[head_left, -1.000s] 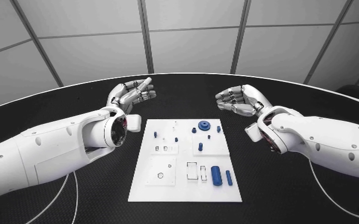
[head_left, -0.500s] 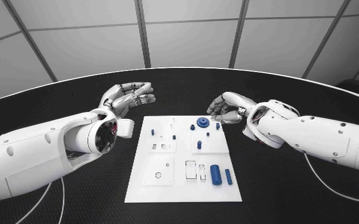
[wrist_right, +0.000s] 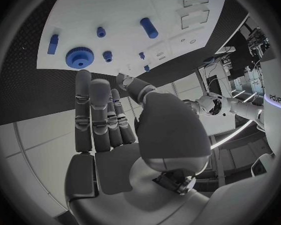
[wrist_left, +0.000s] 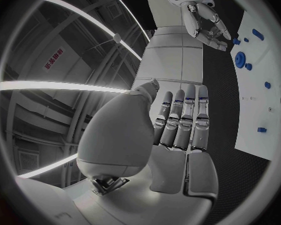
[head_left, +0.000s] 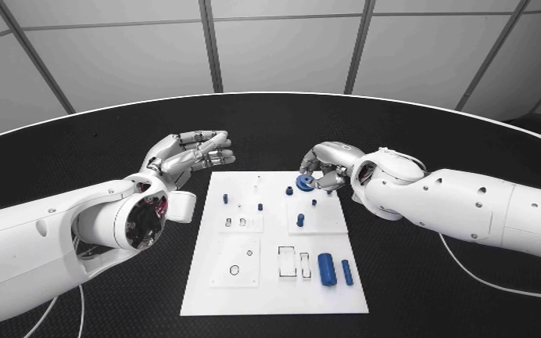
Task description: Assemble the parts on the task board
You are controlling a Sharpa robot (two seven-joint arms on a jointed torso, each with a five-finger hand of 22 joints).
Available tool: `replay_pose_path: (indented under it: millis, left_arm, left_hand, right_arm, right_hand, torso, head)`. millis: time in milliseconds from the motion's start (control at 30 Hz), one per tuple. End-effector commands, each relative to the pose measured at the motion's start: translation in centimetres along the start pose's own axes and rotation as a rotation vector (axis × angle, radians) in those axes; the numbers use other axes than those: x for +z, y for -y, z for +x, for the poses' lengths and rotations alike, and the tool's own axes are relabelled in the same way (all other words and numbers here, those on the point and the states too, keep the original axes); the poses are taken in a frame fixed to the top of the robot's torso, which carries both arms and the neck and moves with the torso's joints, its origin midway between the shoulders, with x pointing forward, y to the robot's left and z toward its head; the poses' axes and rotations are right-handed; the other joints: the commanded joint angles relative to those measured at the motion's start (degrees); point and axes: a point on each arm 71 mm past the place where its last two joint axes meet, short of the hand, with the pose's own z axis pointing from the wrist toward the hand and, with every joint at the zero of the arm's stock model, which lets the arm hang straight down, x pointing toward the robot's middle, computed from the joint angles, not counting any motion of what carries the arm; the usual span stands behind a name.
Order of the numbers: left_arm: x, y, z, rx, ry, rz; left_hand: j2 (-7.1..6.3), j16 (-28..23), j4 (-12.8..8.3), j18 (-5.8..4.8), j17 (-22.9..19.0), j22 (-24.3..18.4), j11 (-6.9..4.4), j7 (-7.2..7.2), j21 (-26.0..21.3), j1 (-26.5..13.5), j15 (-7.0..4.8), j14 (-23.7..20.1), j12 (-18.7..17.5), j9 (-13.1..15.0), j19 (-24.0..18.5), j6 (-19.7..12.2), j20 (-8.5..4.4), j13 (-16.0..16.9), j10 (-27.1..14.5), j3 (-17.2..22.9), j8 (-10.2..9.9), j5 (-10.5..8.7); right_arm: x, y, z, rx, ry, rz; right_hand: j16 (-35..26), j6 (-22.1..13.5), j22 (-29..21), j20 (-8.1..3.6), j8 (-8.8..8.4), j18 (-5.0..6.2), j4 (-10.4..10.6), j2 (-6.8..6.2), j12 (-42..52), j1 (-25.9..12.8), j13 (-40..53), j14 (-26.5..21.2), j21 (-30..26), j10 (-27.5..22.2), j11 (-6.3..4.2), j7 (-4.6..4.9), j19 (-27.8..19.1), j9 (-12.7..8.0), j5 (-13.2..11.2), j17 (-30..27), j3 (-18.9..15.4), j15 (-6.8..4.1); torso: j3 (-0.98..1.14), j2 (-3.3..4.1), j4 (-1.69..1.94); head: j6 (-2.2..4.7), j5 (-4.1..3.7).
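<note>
Black table (head_left: 112,150): right hand (head_left: 321,164) fingers over gear (head_left: 304,182).

Red characters on a ceiling sign (wrist_left: 53,59), too small to read

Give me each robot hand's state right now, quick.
Left robot hand: open, holding nothing, beside the white task board.
Right robot hand: partly open, fingers curled near the blue toothed gear, not gripping it.

Round black table (head_left: 102,138) with pale rim, textured top; behind it a wall of large grey panels (head_left: 282,52) split by dark seams; long bright ceiling light strips (wrist_left: 59,86)
</note>
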Motion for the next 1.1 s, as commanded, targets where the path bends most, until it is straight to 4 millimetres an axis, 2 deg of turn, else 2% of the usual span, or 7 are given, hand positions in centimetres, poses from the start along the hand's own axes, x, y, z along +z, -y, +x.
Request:
replay_pose_path:
  millis: [33,67,133,300,633,733,1100]
  left_arm:
    - [-0.1,0.3,0.1,0.0,-0.005,0.004]
    - [-0.2,0.4,0.2,-0.001,-0.007,0.006]
    - [-0.2,0.6,0.3,0.0,-0.009,0.008]
    - [-0.3,0.9,0.4,0.0,-0.012,0.012]
    - [-0.3,1.1,0.6,-0.001,-0.019,0.014]
    - [-0.3,1.1,0.6,0.0,-0.019,0.015]
    - [-0.3,1.2,0.8,-0.001,-0.023,0.015]
  left_hand:
    - [-0.57,-0.27,0.24,0.77,0.08,-0.02,0.07,1.52,0.4,-0.13,-0.09,-0.46,-0.39,-0.1,0.33,0.26,-0.03,-0.08,0.35,0.22,-0.25,-0.24]
    - [-0.57,-0.27,0.24,0.77,0.08,-0.02,0.07,1.52,0.4,-0.13,-0.09,-0.46,-0.39,-0.1,0.33,0.26,-0.03,-0.08,0.35,0.22,-0.25,-0.24]
    - [-0.59,-0.31,0.29,0.77,0.08,-0.02,0.08,1.53,0.43,-0.17,-0.07,-0.52,-0.45,-0.11,0.39,0.25,-0.05,-0.08,0.35,0.23,-0.27,-0.24]
    - [-0.64,-0.38,0.36,0.77,0.09,-0.02,0.11,1.55,0.46,-0.22,-0.04,-0.61,-0.53,-0.13,0.45,0.24,-0.06,-0.08,0.34,0.24,-0.31,-0.24]
    - [-0.68,-0.44,0.43,0.76,0.1,-0.02,0.13,1.57,0.48,-0.28,-0.01,-0.69,-0.61,-0.15,0.49,0.22,-0.08,-0.08,0.34,0.24,-0.34,-0.23]
    - [-0.7,-0.49,0.49,0.75,0.11,-0.03,0.14,1.59,0.5,-0.34,0.01,-0.75,-0.67,-0.16,0.51,0.21,-0.09,-0.08,0.33,0.23,-0.36,-0.23]
    - [-0.71,-0.59,0.71,0.73,0.14,-0.05,0.18,1.63,0.52,-0.54,0.05,-0.88,-0.81,-0.19,0.57,0.21,-0.1,-0.08,0.35,0.22,-0.41,-0.24]
  right_arm:
    - [0.3,-0.5,-0.3,-0.018,-0.001,-0.007]
    - [0.5,-0.7,-0.4,-0.026,-0.004,-0.01]
    - [0.6,-0.9,-0.5,-0.031,-0.009,-0.012]
    - [1.1,-1.4,-0.5,-0.065,-0.031,-0.018]
    - [2.0,-2.1,-0.2,-0.095,-0.076,-0.009]
    - [2.2,-2.1,-0.1,-0.118,-0.085,-0.001]
    - [2.9,-2.5,0.2,-0.15,-0.102,0.005]
  right_hand:
    - [4.72,-0.48,0.44,-0.01,-0.11,0.69,0.23,-0.42,-0.2,-0.6,0.14,1.69,0.55,-0.76,-0.03,-0.18,0.79,0.19,-0.26,4.46,0.58,0.01]
    - [9.73,-0.77,4.08,0.1,-0.11,0.14,0.62,-0.74,-0.13,-0.76,0.28,2.1,3.19,-1.26,0.04,-0.2,2.75,0.47,-0.36,9.21,1.1,0.04]
    - [13.7,-1.08,8.03,0.21,-0.11,-0.49,0.96,-0.98,-0.11,-0.86,0.4,2.49,5.99,-1.66,0.08,-0.26,4.7,0.71,-0.4,13.04,1.5,0.07]
    - [19.93,-2.03,15.07,0.65,-0.22,-1.59,1.86,-1.74,-0.17,-1.38,0.52,2.87,10.94,-2.78,0.09,-0.32,7.92,1.2,-0.62,19.03,1.97,0.11]
    - [22.48,-2.76,18.35,0.87,-0.32,-2.09,2.41,-2.13,-0.38,-1.55,0.45,2.95,13.17,-4.2,0.2,-0.41,9.23,1.52,-0.88,21.38,2.18,0.17]
    - [22.65,-2.79,18.5,0.91,-0.29,-2.1,2.52,-2.15,-0.39,-1.57,0.45,2.9,13.27,-4.45,0.25,-0.37,9.26,1.6,-0.9,21.44,2.21,0.21]
    - [23.67,-2.74,19.85,0.98,-0.1,-2.29,3.0,-2.08,0.02,-1.83,0.64,2.93,14.15,-4.08,0.15,-0.48,9.75,1.85,-0.96,22.44,2.24,0.19]
  torso:
    - [-0.13,1.3,0.14]
    - [-0.14,1.6,0.16]
    - [-0.15,1.81,0.17]
    - [-0.24,2.43,0.19]
    - [-0.54,2.92,0.54]
    - [-0.46,3.1,0.4]
    - [-0.4,3.75,0.6]
  head:
    - [0.2,-0.08]
    - [0.3,-0.07]
    - [0.38,-0.08]
    - [0.73,-0.03]
    - [1.09,-0.18]
    - [1.2,0.08]
    - [1.61,0.14]
